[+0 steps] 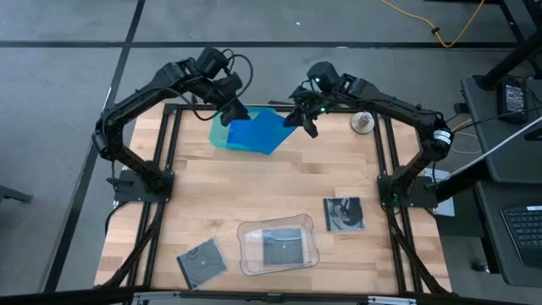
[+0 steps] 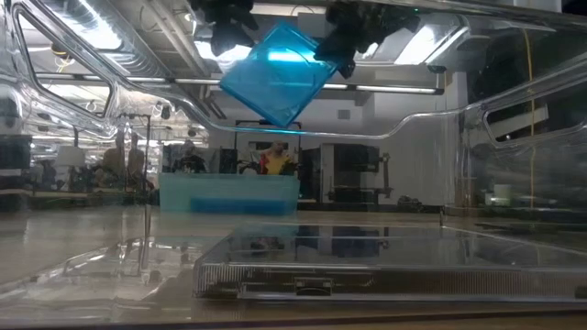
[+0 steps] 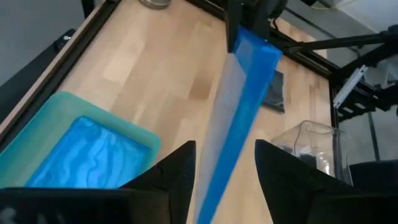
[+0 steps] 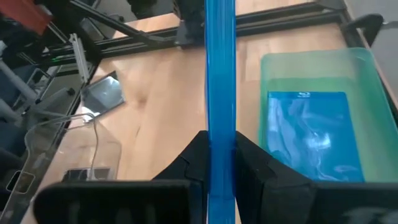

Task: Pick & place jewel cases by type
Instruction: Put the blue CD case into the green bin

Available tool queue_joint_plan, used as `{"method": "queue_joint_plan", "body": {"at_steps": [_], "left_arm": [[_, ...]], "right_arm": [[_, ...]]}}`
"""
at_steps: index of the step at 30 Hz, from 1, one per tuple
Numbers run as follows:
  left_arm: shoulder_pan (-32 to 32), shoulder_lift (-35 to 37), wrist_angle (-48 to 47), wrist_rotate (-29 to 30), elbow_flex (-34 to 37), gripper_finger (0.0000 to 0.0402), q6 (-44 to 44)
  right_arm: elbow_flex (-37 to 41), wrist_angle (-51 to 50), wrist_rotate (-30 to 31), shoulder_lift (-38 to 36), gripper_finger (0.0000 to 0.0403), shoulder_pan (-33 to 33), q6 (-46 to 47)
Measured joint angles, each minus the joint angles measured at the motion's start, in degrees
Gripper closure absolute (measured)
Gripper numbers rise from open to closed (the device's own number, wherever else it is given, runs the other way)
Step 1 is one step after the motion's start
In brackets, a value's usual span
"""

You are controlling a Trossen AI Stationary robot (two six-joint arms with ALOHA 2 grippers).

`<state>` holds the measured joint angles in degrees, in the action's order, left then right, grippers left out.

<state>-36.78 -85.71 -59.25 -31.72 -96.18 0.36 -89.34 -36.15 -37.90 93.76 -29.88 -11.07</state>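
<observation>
Gripping blue jewel case (image 1: 264, 131): right end effector (image 1: 302, 119) | left end effector (image 1: 235, 113) parted | dark jewel cases: 3

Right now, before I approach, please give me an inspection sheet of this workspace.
Surface: wooden table, nothing spilled.
Job's things: lifted blue case in the air; second blue case in teal tray; left dark case and right dark case on wood; third dark case in clear tray.
Clutter: small round object.
Grippers: right gripper, jaws shut on lifted blue case; left gripper, jaws open near it.
Cables: yellow cable on floor.
Surroundings: keyboard at right.
</observation>
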Motion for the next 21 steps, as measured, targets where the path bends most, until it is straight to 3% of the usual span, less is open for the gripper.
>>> {"method": "queue_joint_plan", "body": {"at_steps": [21], "left_arm": [[5.4,-3.3,3.8,3.6,0.0,0.0218,1.7]], "right_arm": [[0.0,1.3,-0.1,0.0,0.0355,0.0,0.5]]}}
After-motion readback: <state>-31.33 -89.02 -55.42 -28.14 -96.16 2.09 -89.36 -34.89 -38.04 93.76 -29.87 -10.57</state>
